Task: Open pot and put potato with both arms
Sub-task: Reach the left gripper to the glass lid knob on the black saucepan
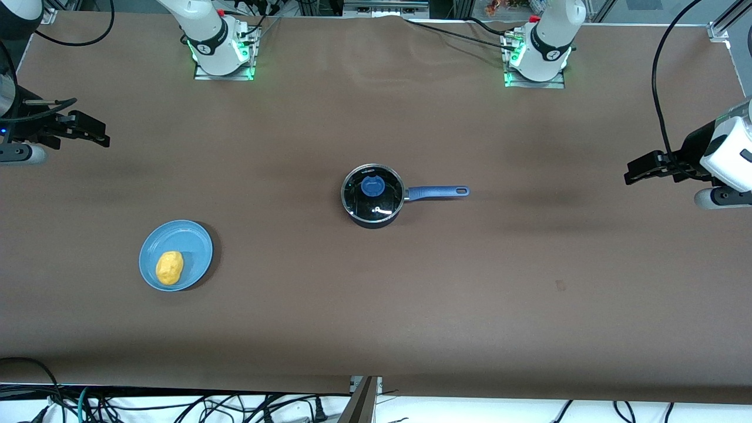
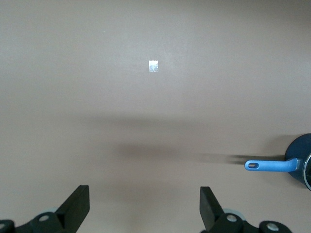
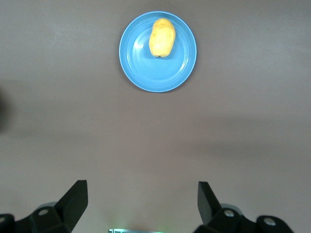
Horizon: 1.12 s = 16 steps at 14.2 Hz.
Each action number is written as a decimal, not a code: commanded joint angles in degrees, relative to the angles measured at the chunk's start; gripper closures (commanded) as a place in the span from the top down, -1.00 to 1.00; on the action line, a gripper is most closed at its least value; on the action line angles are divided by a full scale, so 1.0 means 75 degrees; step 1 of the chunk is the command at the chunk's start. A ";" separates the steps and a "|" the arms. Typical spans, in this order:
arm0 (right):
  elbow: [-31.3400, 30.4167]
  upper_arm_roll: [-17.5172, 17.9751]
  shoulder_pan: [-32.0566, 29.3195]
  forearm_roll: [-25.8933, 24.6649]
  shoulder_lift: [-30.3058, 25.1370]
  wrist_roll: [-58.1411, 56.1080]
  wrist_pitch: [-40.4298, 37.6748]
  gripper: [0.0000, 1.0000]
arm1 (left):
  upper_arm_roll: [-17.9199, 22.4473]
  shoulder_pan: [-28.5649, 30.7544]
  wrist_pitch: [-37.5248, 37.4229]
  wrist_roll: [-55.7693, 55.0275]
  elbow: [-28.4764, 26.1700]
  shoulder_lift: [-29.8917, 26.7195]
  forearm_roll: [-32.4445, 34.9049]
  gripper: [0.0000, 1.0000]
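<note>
Potato: the potato (image 1: 169, 268) lies on a blue plate (image 1: 197, 244), nearest the front camera, toward the right arm's end of the brown surface (image 1: 376, 305).
Pot: the pot (image 1: 372, 195) stands mid-surface, farther from the front camera than the plate, its glass lid (image 1: 385, 205) on and its blue knob (image 1: 372, 186) upright at the centre; the long handle (image 1: 437, 191) points toward the left arm's end.
Right gripper: the right gripper (image 3: 141, 196) hangs over bare surface at its own end, fingers spread wide, nothing between them.
Left gripper: the left gripper (image 2: 145, 204) hangs over bare surface at its end, fingers likewise spread and empty.
Step in hand: opening comes first, by my reading. The left arm looks best placed for the handle: descend straight over it, close squarely on it, hold it still so the pot does not drag.
Risk: an off-centre pinch could skid the pot.
</note>
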 commanded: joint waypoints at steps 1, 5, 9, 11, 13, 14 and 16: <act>0.0167 0.0035 -0.0003 -0.0134 -0.0005 -0.0004 -0.0178 0.99 | 0.0023 -0.0008 -0.0061 0.0137 -0.0154 -0.0201 -0.0094 1.00; 0.0156 0.0000 -0.0003 -0.0134 -0.0005 0.0007 -0.0119 0.99 | 0.0000 -0.0137 -0.0038 0.0020 -0.0154 -0.0131 -0.0164 1.00; 0.0156 -0.0012 -0.0003 -0.0111 -0.0005 0.0007 -0.0177 0.99 | -0.0093 -0.0954 0.0160 -0.1186 -0.0166 0.0313 -0.0211 1.00; 0.0156 -0.0012 -0.0003 -0.0111 -0.0005 0.0019 -0.0189 0.99 | -0.0105 -0.1914 0.0768 -0.2597 -0.0154 0.0641 -0.0223 1.00; 0.0156 -0.0035 -0.0014 -0.0099 -0.0005 0.0019 -0.0201 0.99 | -0.0105 -0.2944 0.1260 -0.4344 -0.0050 0.1179 -0.0211 1.00; 0.0156 -0.0035 -0.0014 -0.0099 -0.0005 0.0019 -0.0212 0.99 | -0.0105 -0.3379 0.1588 -0.5025 0.0195 0.1541 -0.0177 1.00; 0.0144 -0.0035 -0.0014 -0.0099 -0.0005 0.0019 -0.0213 0.99 | -0.0094 -0.4118 0.1964 -0.6024 0.0827 0.2373 -0.0164 1.00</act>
